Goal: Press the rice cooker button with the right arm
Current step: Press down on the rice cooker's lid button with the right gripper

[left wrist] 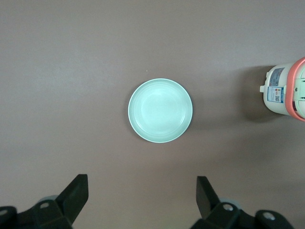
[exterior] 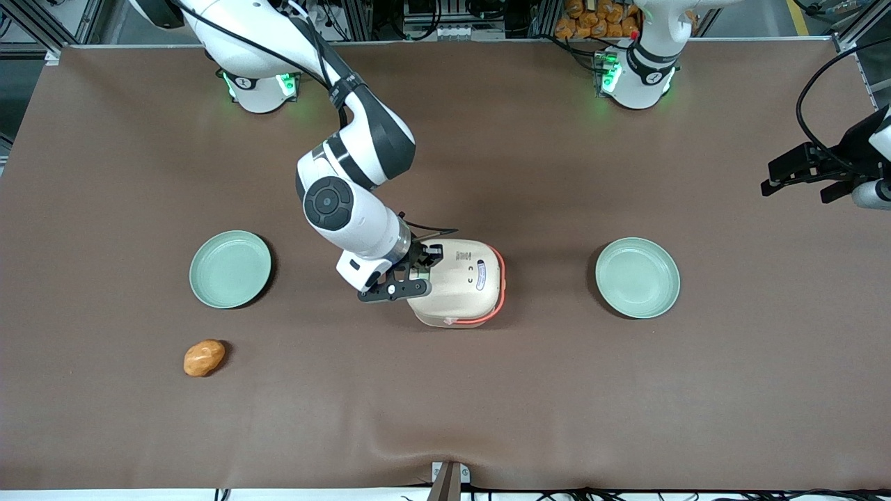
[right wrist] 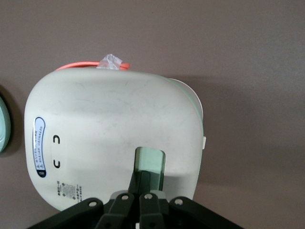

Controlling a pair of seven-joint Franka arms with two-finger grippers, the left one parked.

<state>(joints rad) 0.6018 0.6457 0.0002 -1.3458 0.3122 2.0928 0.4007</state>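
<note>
- Front view: I see the right arm (exterior: 348, 209) reaching down over the middle of the brown table (exterior: 487, 403), its gripper (exterior: 411, 278) sitting at the edge of the rice cooker (exterior: 459, 282) that faces the working arm's end of the table.
- The cooker's lid is down, and its salmon-orange handle (exterior: 498, 278) curves round the edge facing the parked arm's end.
- A pale green plate (exterior: 230, 269) lies well apart from the cooker toward the working arm's end, and a second plate (exterior: 637, 277) lies well apart toward the parked arm's end.
- A small orange bread roll (exterior: 204, 358) sits nearer the front camera than the first plate.
- Left wrist view: I get the second plate (left wrist: 160, 110) centred on the cloth, with part of the cooker (left wrist: 286, 90) at the frame edge, label showing.
- Right wrist view: I look straight down on the cream lid (right wrist: 114, 138). The gripper (right wrist: 147, 183) has its fingers pressed together, holding nothing, and their tips rest on the pale green button (right wrist: 150, 160), covering its near end.
- The oval sticker (right wrist: 40, 147) lies at the lid's edge away from the button, and two small dark marks sit just beside it.
</note>
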